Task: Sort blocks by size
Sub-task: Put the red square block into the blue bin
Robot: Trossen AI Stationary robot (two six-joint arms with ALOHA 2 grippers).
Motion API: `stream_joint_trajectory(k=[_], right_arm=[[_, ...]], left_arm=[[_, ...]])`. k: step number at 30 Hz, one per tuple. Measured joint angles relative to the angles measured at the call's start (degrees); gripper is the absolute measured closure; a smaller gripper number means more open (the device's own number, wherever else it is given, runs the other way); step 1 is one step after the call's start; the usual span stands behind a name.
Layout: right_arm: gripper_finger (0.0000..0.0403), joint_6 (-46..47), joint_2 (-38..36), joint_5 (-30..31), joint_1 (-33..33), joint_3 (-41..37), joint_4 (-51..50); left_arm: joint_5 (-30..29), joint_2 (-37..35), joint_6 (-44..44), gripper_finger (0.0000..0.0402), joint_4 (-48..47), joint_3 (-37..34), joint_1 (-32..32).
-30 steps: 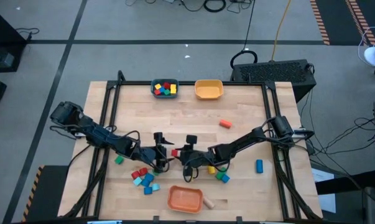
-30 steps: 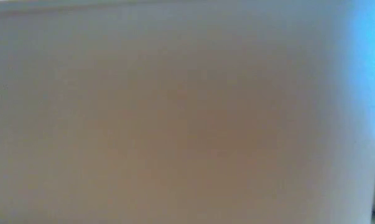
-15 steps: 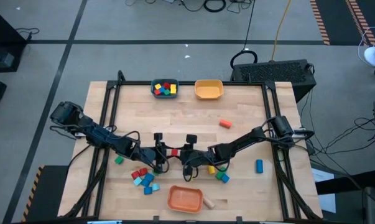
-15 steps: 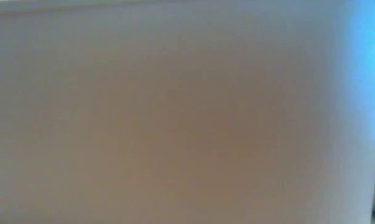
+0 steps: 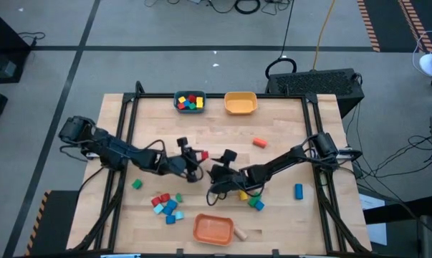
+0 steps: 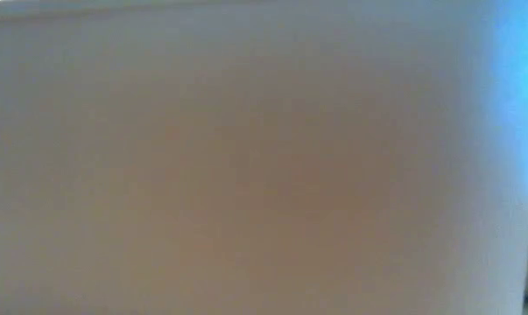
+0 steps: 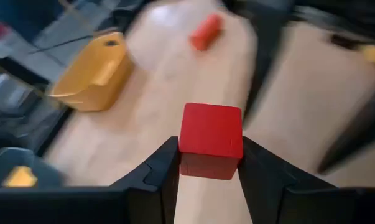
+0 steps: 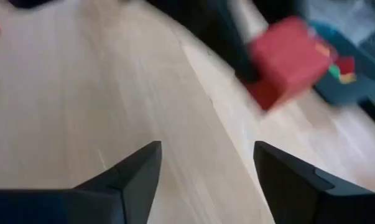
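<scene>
Your left gripper (image 7: 210, 163) is pinching a red cube (image 7: 211, 138) between its two dark fingers (image 7: 161, 177), which press on the cube's opposite sides. In the high view that gripper (image 5: 199, 155) sits just left of the frame's centre, with the red cube (image 5: 203, 155) at its tip.

Your right gripper (image 8: 206, 168) is spread, with bare wood showing between the fingers (image 8: 128, 177). In the high view it (image 5: 219, 170) lies just right of centre, slightly lower than the left one and close beside it.

Further out on the table (image 5: 273, 122), a teal bowl (image 5: 189, 102) at upper centre holds red, yellow and green blocks, and a yellow bowl (image 5: 240, 103) stands just to its right. An orange bowl (image 5: 213, 229) sits at lower centre, with a plain wood block (image 5: 240, 233) touching its right side. A cluster of red and light blue blocks (image 5: 166, 206) lies at lower left of centre, and a green cube (image 5: 137, 184) lies apart, further left. An orange block (image 5: 259, 142) rests right of centre, and a blue block (image 5: 299, 190) sits at lower right.

The low view shows you only a blur.
</scene>
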Motion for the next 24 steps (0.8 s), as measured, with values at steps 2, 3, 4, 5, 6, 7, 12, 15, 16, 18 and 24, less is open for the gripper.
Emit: stream_joint_trajectory(k=[2, 3, 4, 5, 6, 7, 12, 15, 16, 18, 24], right_arm=[[0.015, 3.55, -0.42, 0.46, -0.58, 0.04, -2.18], [0.0146, 4.76, -0.92, 0.7, -0.96, 0.04, -3.79], [0.0143, 5.51, -1.17, 0.97, -1.13, 0.04, -5.04], [0.014, 5.95, -1.25, 1.12, -1.42, 0.04, -5.19], [0.0139, 6.21, -1.25, 1.11, -1.58, 0.04, -5.43], [0.0138, 6.21, -1.25, 0.98, -1.58, 0.06, -5.9], [0.0136, 5.39, -1.65, -1.33, -1.54, 0.04, -6.23], [0.0136, 2.62, -1.98, -5.32, -1.45, 0.04, -7.19], [0.0136, 2.22, -2.03, -6.09, -1.37, 0.04, -7.12], [0.0136, 1.46, -2.12, -6.59, -0.95, 0.04, -7.11], [0.0136, 0.54, -2.28, -7.76, -0.56, 0.04, -7.35]], left_arm=[[0.09, 0.0, 1.45, 0.0266, -0.79, 0.84, 1.67], [0.38, -0.01, 1.95, 0.0266, -1.66, 1.41, 2.64], [0.41, -0.1, 2.53, 0.0266, -2.61, 2.0, 3.76], [0.31, -0.17, 2.86, 0.0266, -3.61, 2.61, 5.02], [-0.34, -0.21, 3.1, 0.0266, -4.31, 3.15, 6.3], [-1.35, -0.41, 3.18, 0.0266, -5.01, 3.41, 7.64], [-4.67, -1.84, 3.34, 0.0266, -6.99, 3.83, 15.93], [-3.18, -2.14, 4.26, 0.0266, -7.43, 3.83, 21.6], [-1.76, -2.14, 4.24, 0.0266, -7.52, 3.83, 23.61], [2.51, -2.14, 4.2, 0.0266, -7.51, 3.83, 27.94], [12.88, -2.12, 1.28, 0.0266, -7.51, 3.83, 39.53]])
